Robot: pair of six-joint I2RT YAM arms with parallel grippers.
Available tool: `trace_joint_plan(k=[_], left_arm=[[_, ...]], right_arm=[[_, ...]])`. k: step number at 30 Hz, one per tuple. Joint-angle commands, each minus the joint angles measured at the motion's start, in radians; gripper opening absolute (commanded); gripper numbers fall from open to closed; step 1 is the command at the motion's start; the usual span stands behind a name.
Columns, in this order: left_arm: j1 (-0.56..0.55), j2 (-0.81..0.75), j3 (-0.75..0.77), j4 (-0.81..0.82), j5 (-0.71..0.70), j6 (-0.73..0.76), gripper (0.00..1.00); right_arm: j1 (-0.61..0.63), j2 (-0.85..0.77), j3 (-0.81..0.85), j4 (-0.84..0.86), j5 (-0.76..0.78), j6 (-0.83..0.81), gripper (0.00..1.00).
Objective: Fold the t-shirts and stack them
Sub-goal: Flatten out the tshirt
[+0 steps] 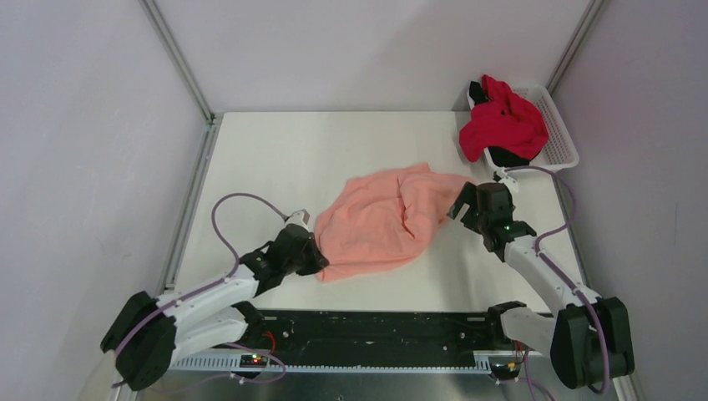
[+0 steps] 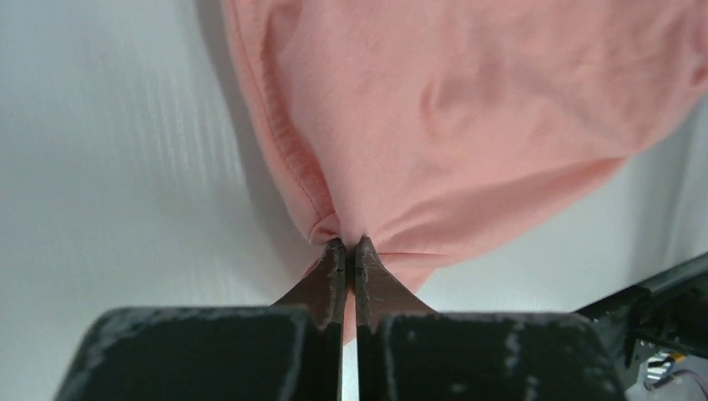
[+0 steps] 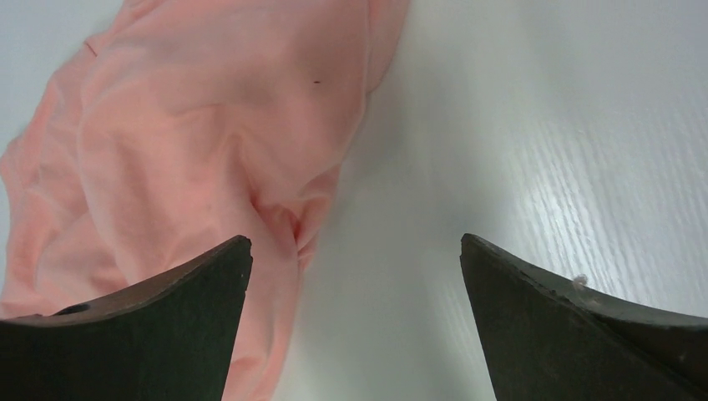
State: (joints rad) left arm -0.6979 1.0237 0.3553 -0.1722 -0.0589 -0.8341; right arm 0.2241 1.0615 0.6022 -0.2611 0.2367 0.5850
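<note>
The salmon-pink t-shirt (image 1: 384, 219) lies crumpled in the middle of the table. My left gripper (image 1: 318, 261) is shut on its near left edge; the left wrist view shows the jaws pinching a hem fold of the shirt (image 2: 467, 109) at the left gripper's tips (image 2: 350, 244). My right gripper (image 1: 460, 205) is open at the shirt's right edge; in the right wrist view the right gripper (image 3: 356, 248) straddles the cloth's edge (image 3: 209, 142) and bare table. The red t-shirt (image 1: 503, 125) is heaped over the black t-shirt (image 1: 508, 156) in the basket.
A white mesh basket (image 1: 561, 127) stands at the far right corner. Metal frame posts run along the table's left edge (image 1: 190, 200) and back corners. A black rail (image 1: 376, 330) with the arm bases lies along the near edge.
</note>
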Motion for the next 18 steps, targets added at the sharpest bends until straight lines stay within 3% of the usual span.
trace_joint_plan(k=[1, 7, 11, 13, 14, 16, 18], left_arm=[[-0.011, -0.126, 0.018, 0.004, 0.021, 0.113, 0.00], [-0.010, -0.247, 0.020, 0.023, 0.024, 0.155, 0.00], [-0.011, -0.308, 0.005, 0.049, -0.023, 0.154, 0.00], [-0.010, -0.322, 0.003, 0.063, -0.047, 0.154, 0.00], [-0.010, -0.325, 0.005, 0.067, -0.058, 0.155, 0.00], [-0.010, -0.336, 0.016, 0.078, -0.093, 0.167, 0.00], [-0.010, -0.350, 0.036, 0.080, -0.154, 0.179, 0.00]], right_arm=[[-0.003, 0.079, 0.002, 0.151, -0.070, -0.035, 0.98], [-0.033, 0.260, 0.071, 0.289, -0.096, -0.007, 0.92], [-0.043, 0.404, 0.143, 0.323, -0.101, -0.003, 0.79], [-0.045, 0.456, 0.152, 0.364, -0.104, 0.004, 0.62], [-0.045, 0.474, 0.155, 0.384, -0.105, 0.006, 0.44], [-0.036, 0.470, 0.158, 0.401, -0.090, 0.008, 0.19], [-0.032, 0.431, 0.170, 0.386, -0.097, -0.003, 0.07]])
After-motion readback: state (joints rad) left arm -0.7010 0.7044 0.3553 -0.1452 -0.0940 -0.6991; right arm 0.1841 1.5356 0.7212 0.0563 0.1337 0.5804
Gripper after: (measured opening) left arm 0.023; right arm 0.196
